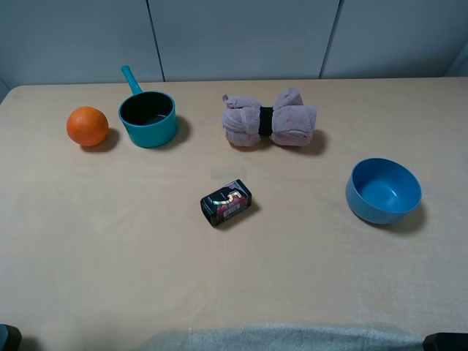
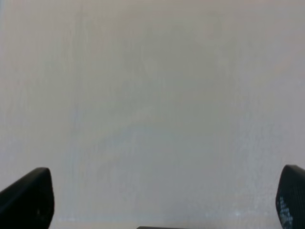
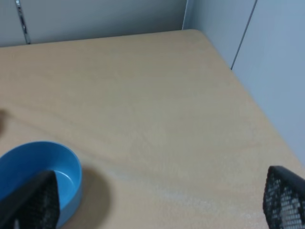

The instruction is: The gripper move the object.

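Worktop [image 1: 110, 256]: orange [image 1: 87, 126] far left, pot [image 1: 148, 117] just right of it. Towel roll [image 1: 269, 119] rear ctr. Box [image 1: 226, 202] ctr front. Bowl [image 1: 383, 189] right.

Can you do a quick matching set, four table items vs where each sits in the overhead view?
Items:
1. orange
2. pot
3. box
4. bowl

Places:
A. middle of the table
B. far left, beside the pot
C. right side, alone
D. back left, handle pointing away

Pairs: 1-B, 2-D, 3-A, 4-C
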